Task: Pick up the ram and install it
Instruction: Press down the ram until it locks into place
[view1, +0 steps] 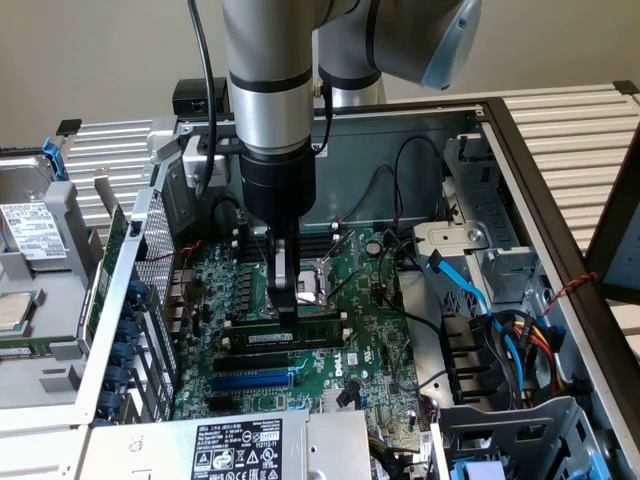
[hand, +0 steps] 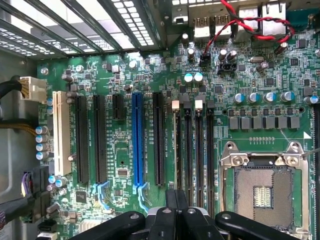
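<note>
Pressing down over the motherboard (view1: 330, 330), the gripper (view1: 288, 305) has its fingers clenched together, tips touching the top edge of the ram (view1: 290, 338). To the exterior view's left of the fingers stand the card-bay brackets (view1: 130, 330). The ram lies directly beneath the fingers, lengthwise in a memory slot, with the blue slot (view1: 255, 381) just beyond it toward the power supply (view1: 240, 448). To the right sits the open CPU socket (view1: 318, 285). Judging by this, pickup is done; whether the stick is fully seated I cannot tell.
</note>
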